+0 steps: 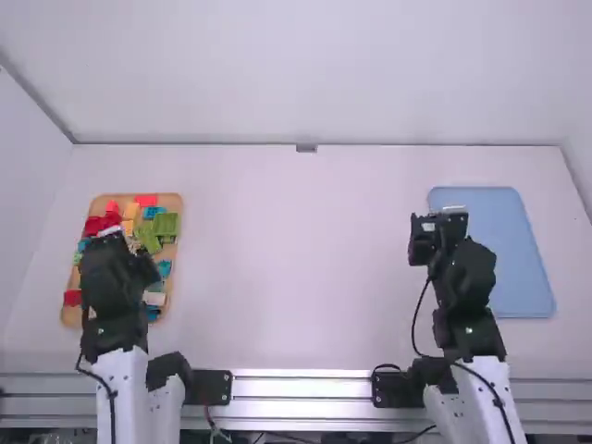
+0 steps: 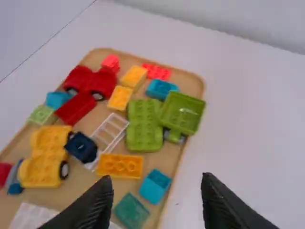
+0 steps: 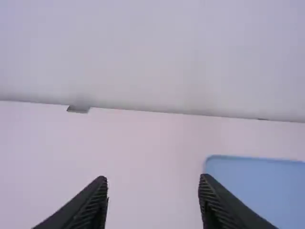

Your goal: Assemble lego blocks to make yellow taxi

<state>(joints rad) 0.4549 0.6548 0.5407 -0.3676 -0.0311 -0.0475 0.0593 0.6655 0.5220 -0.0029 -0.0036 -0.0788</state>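
We see a white table with a round-cornered wooden tray lying flat on it. Well apart to the right of that wooden tray, and roughly level with it, we see a blue tray lying directly on the table.

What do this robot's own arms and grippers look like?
The left arm and right arm look alike: smooth white links near the base, bulky black joints and black sections farther out. A thin black cable loops beside the right arm, and another runs along the left. The left gripper and right gripper are black too, each with two fingers tapering toward the tips.
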